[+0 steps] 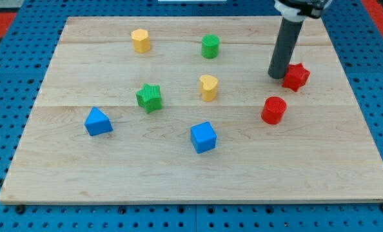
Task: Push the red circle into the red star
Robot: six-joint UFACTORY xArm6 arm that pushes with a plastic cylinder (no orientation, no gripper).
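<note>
No jaws on this arm at all, so nothing to clench or release: it works with a bare dark rod, and my tip (278,77) is planted on the wooden surface (178,174) right against the view's left side of the red star (295,76), touching or as good as touching it. The red circle (274,109) sits just below and slightly to the view's left of the star, near it but with a clear strip of wood between them.

So the push has not started, by my reading; the tip is on the wrong side of things, up by the target instead of behind the circle. The next move calls for swinging round to the circle's lower-left flank without nudging the star away, then driving up and to the view's right until the two reds meet.

Elsewhere, well clear of the action: a green cylinder (209,46), a yellow hexagon (140,40), a yellow heart (208,87), a green star (149,97), a blue cube (203,136) and another blue block (98,121) at the view's left.
</note>
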